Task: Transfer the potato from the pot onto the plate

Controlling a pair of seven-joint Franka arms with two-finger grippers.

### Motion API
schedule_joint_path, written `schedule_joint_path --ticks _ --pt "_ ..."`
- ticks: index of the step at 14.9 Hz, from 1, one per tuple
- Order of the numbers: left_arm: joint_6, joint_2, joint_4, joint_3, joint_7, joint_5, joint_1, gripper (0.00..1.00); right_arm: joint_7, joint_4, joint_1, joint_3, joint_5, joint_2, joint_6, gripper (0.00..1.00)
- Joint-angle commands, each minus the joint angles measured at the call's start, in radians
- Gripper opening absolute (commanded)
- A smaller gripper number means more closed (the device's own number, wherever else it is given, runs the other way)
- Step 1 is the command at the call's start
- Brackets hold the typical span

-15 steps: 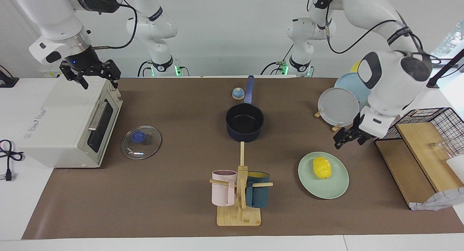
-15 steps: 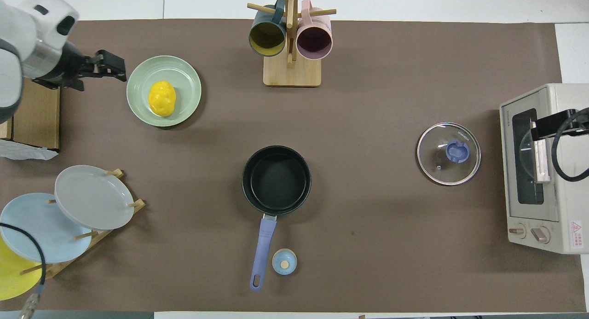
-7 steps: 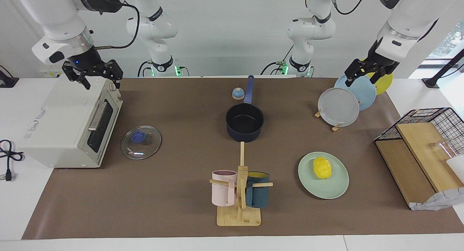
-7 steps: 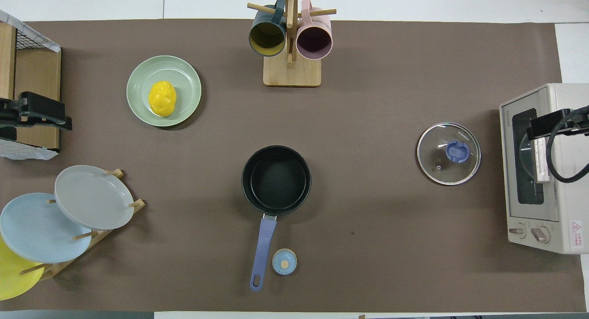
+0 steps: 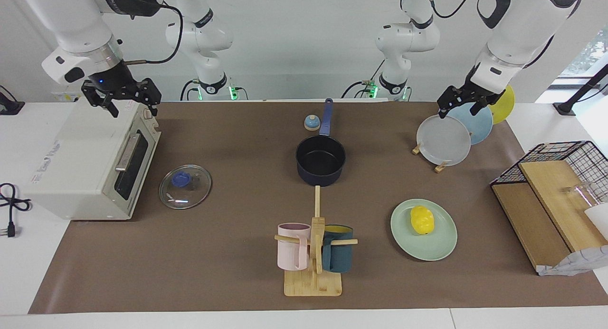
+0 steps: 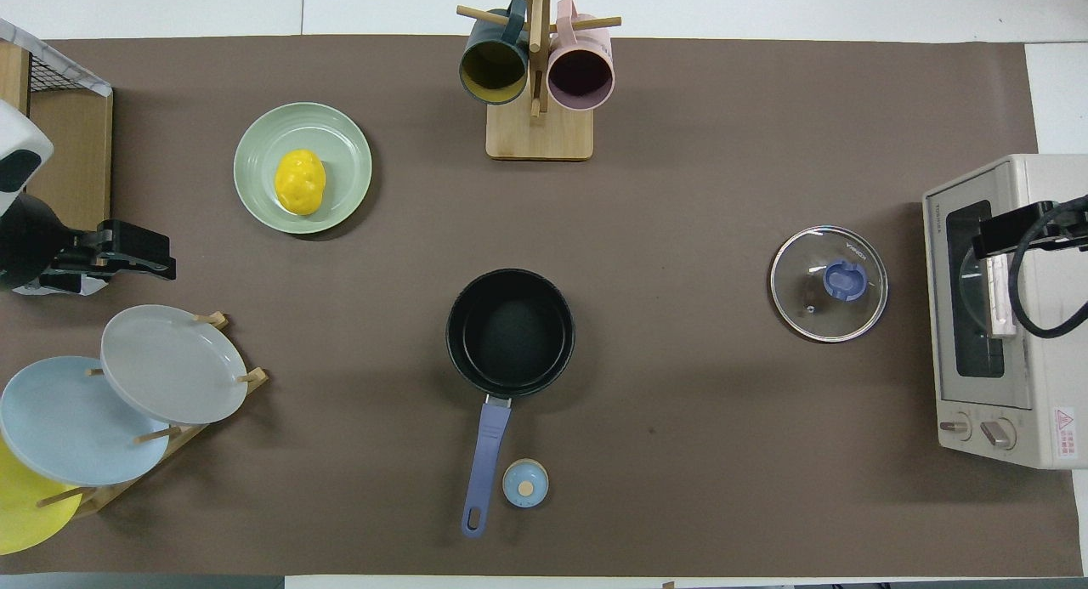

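yellow plastic, the potato lies on the mint plate, and the pot stands empty, so you can judge the transfer done. your left gripper hangs over the plate rack, fingers apart and holding nothing; the potato lies well away from them, down on the table farther from the robots, its long axis running roughly toward and away from the robots. your right gripper waits over the toaster oven, fingers apart, much farther off.
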Motion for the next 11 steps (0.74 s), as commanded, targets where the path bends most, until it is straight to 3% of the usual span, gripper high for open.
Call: schedule_joint_path --ticks 1,11 --pt "-0.059 0.029 0.102 0.002 0.002 0.018 -0.002 1.00 0.012 -0.013 -0.006 0.005 0.015 -0.013 0.009 1.00" --pt "-0.064 0.016 0.081 0.003 0.016 0.018 -0.010 1.00 0.012 -0.014 -0.007 0.005 0.015 -0.015 0.010 1.00"
